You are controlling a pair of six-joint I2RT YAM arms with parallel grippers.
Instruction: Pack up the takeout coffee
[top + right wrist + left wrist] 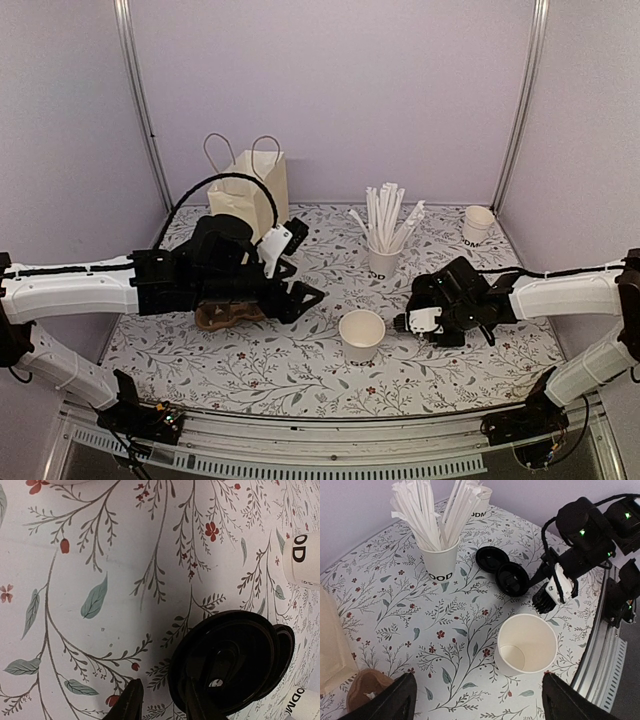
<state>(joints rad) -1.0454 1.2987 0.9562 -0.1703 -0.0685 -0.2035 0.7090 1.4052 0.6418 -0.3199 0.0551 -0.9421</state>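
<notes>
The takeout coffee cup (361, 335) (527, 644), a wide white paper cup, stands upright near the table's front centre with no lid on it and nothing inside. Two black round lids (514, 579) (230, 660) lie overlapping on the cloth just behind it. My right gripper (408, 322) (164, 702) is down at the nearer lid, open. One finger is over the lid's rim; the other stands on the cloth beside it, with a gap to the rim. My left gripper (305, 295) (486, 702) hovers wide open to the left of the cup, holding nothing.
A white cup full of long white straws (385, 250) (440, 560) stands behind the lids. Another white cup (478, 225) is at the back right. A paper bag with handles (250, 195) stands at the back left. A brown cup carrier (225, 315) (367, 690) lies under my left arm.
</notes>
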